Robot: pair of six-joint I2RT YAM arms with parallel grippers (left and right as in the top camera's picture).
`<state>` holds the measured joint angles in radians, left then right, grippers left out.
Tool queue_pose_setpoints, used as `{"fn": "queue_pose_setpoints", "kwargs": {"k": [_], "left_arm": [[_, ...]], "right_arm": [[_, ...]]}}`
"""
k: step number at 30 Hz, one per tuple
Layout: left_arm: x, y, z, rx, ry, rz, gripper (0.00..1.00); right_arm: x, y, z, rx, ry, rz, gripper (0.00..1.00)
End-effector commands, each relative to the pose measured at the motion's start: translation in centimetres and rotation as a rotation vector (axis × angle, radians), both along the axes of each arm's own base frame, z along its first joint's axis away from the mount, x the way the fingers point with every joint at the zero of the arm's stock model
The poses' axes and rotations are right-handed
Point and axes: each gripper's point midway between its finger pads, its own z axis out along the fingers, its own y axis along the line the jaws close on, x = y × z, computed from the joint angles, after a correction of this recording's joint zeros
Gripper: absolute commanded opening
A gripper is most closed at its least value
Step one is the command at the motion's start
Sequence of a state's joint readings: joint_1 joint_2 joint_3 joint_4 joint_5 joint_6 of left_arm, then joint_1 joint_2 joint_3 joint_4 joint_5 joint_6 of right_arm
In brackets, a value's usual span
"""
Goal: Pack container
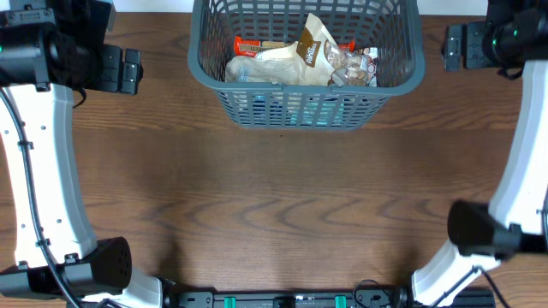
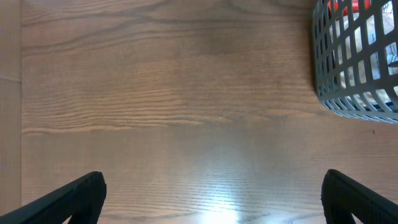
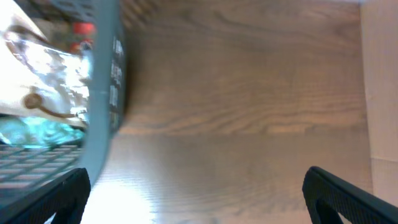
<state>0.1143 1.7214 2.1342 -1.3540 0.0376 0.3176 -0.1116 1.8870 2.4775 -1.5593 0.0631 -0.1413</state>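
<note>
The container (image 1: 216, 79), a dark grey lattice basket, stands at the back middle of the table. It holds several snack packets (image 1: 301, 58), one pale with a brown label, one red, some clear. My left gripper (image 2: 214, 196) is open and empty over bare wood, left of the basket; a corner of the basket (image 2: 323, 68) shows at the upper right of the left wrist view. My right gripper (image 3: 196, 196) is open and empty to the right of the basket, whose rim (image 3: 102, 81) and packets show at the left of the right wrist view.
The wooden table (image 1: 282, 205) stretches in front of the basket. The white arm links stand at the left (image 1: 51, 171) and right (image 1: 522, 171) edges. Black arm bases sit at the front corners.
</note>
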Motion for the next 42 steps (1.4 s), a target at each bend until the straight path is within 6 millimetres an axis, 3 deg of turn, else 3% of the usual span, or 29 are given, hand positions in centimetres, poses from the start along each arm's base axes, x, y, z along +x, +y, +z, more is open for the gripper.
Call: {"fn": "queue_pose_setpoints", "kwargs": {"k": [1, 4, 9, 18, 30, 42], "left_arm": [[-0.3, 0.1, 0.4, 0.003, -0.007, 0.005, 0.99], [-0.3, 0.1, 0.4, 0.003, -0.008, 0.005, 0.99], [-0.3, 0.1, 0.4, 0.004, -0.008, 0.006, 0.99], [-0.3, 0.1, 0.4, 0.003, -0.008, 0.005, 0.99], [-0.3, 0.1, 0.4, 0.004, -0.008, 0.006, 0.99], [-0.3, 0.1, 0.4, 0.003, -0.008, 0.005, 0.99]], "right_arm": [[-2.6, 2.5, 3.4, 0.016, -0.133, 0.057, 0.99], [-3.8, 3.0, 4.0, 0.011, -0.220, 0.068, 0.99], [-7.4, 3.1, 2.8, 0.011, -0.313, 0.057, 0.99], [-12.5, 3.5, -1.4, 0.064, -0.506, 0.002, 0.99], [-13.2, 5.1, -7.5, 0.191, -0.815, 0.024, 0.99], [-14.3, 7.2, -12.4, 0.150, -1.015, 0.148, 0.99]]}}
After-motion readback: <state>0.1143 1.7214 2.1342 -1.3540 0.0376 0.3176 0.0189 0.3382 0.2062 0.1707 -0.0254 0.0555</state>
